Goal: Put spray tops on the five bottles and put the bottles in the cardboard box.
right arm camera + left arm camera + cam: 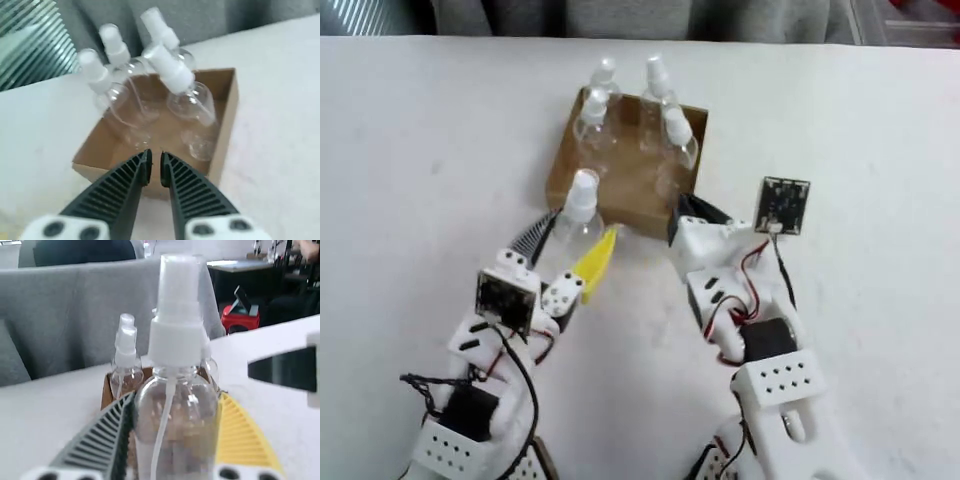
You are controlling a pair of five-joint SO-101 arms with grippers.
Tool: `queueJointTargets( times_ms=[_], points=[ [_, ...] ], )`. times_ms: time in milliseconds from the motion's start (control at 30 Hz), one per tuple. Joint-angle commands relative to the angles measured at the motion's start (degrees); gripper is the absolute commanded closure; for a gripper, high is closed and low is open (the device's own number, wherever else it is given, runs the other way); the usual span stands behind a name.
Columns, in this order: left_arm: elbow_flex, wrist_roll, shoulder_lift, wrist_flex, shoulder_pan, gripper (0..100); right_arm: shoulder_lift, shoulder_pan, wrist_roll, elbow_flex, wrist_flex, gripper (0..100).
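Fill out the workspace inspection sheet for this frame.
Surface: white table.
Job's things: cardboard box holding four spray-topped bottles; fifth bottle, also topped, at the box's near edge.
Clutter: nothing seen.
Tools: left tool shut on the fifth bottle; right tool shut, empty, just before the box.
Cables: black cable and red wires, exposed.
Surroundings: grey upholstery behind the table.
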Motion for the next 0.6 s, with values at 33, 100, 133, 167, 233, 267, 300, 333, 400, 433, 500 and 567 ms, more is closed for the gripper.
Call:
queueJointTargets(
  times_ms=[33,100,133,167,233,267,300,333,400,433,500,567],
  points=[
    [-0.5,-0.1,-0.9,-11.7,0.0,98,-0.2,7.2,0.8,-2.0,6.0,98.1],
    [-0.7,-0.1,-0.9,-13.8,0.0,98,-0.2,10.0,0.9,-1.9,8.7,98.1],
    [-0.7,-0.1,-0.9,-14.4,0.0,98,-0.2,11.1,0.9,-1.6,9.5,98.1],
    [-0.8,-0.1,-0.9,-14.6,0.0,98,-0.2,12.2,1.0,-0.9,9.8,98.1],
    [-1.8,-0.1,-0.8,-14.6,0.0,98,-0.2,14.2,1.0,0.4,9.9,98.1],
    [-2.6,-0.1,-0.7,-14.6,0.0,98,-0.2,15.2,1.1,1.1,9.9,98.1],
    [-3.8,-0.1,-0.7,-14.6,0.0,98,-0.2,16.2,1.1,1.7,9.9,98.1],
    [-5.1,-0.1,-0.7,-14.6,0.0,98,-0.2,17.2,1.1,2.1,9.9,98.1],
    [-8.2,-0.1,-0.7,-14.6,0.0,98,-0.2,19.0,3.5,2.8,9.9,98.1],
    [-9.7,-0.1,-0.7,-14.6,0.0,98,-0.2,19.8,4.7,3.3,9.9,98.1],
    [-12.0,-0.3,-0.5,-14.6,0.0,98,-0.2,21.1,6.1,4.2,9.9,98.1],
    [-14.1,-0.4,1.5,-14.6,0.0,98,-0.2,22.5,6.5,5.1,9.9,98.1]
  ],
)
